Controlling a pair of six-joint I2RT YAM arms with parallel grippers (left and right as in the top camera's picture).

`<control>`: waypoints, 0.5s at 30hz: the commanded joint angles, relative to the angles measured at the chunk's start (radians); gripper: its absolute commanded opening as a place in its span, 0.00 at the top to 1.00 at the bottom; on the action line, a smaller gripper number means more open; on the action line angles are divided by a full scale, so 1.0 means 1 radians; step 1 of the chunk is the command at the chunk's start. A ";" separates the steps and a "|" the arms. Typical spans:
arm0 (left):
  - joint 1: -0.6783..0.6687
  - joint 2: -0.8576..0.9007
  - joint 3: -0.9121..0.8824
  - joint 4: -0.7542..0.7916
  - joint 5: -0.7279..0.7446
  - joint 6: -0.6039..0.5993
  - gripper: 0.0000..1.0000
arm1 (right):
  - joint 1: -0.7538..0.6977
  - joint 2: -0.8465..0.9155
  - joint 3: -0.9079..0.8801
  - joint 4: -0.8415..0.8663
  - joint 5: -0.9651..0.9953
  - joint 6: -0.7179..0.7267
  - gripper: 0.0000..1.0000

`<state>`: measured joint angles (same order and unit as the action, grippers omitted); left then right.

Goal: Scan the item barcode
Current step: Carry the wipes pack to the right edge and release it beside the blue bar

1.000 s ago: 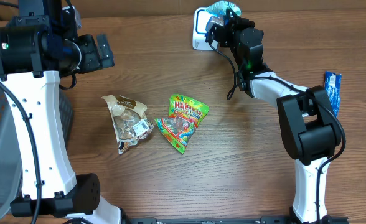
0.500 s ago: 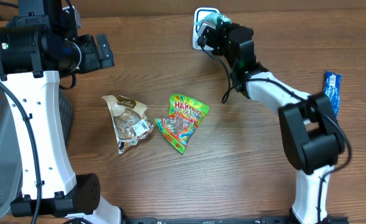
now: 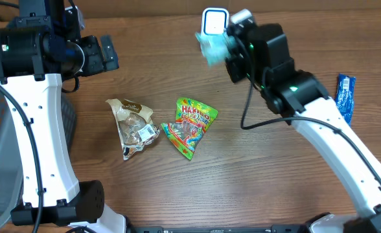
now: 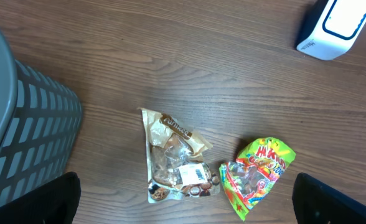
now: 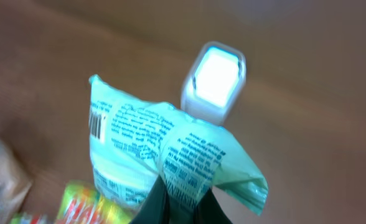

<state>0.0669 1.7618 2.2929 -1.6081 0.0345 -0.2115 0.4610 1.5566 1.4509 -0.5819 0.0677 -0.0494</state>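
Note:
A mint-green packet [image 3: 210,46] with blue print hangs pinched in my right gripper [image 3: 228,53], just below and left of the white scanner [image 3: 214,21]. In the right wrist view the packet [image 5: 152,140] fills the middle, its barcode [image 5: 96,121] on the left edge, and the scanner [image 5: 214,78] glows behind it. My right gripper [image 5: 183,208] is shut on the packet's lower fold. The frame is motion-blurred. My left gripper [image 4: 186,202] is open high above the table, nothing between its fingers [image 4: 58,199].
A brown snack bag [image 3: 133,126] and a green gummy bag [image 3: 190,126] lie mid-table. A blue packet [image 3: 346,96] lies at the right edge. A grey basket [image 4: 21,137] stands at the left. The scanner [image 4: 332,25] is at the far edge.
My right arm has swung out from the scanner, carrying the green packet left and down in front of it. The left arm has not moved.

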 commanded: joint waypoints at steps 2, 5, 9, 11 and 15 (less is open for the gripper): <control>-0.004 -0.016 0.000 0.000 0.010 -0.017 0.00 | -0.051 -0.023 0.003 -0.199 0.062 0.360 0.96; -0.004 -0.016 0.000 0.000 0.010 -0.017 0.00 | -0.107 -0.023 -0.012 -0.287 0.073 0.521 0.96; -0.004 -0.016 0.000 0.000 0.010 -0.017 0.00 | -0.266 -0.016 -0.047 -0.357 0.029 0.677 0.96; -0.004 -0.016 0.000 0.000 0.010 -0.017 0.00 | -0.351 -0.008 -0.060 -0.360 -0.048 0.679 0.96; -0.004 -0.016 0.000 0.000 0.010 -0.017 0.00 | -0.503 0.011 -0.089 -0.346 -0.145 0.678 0.96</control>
<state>0.0669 1.7618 2.2929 -1.6081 0.0345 -0.2115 0.0383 1.5597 1.3838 -0.9401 0.0132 0.5728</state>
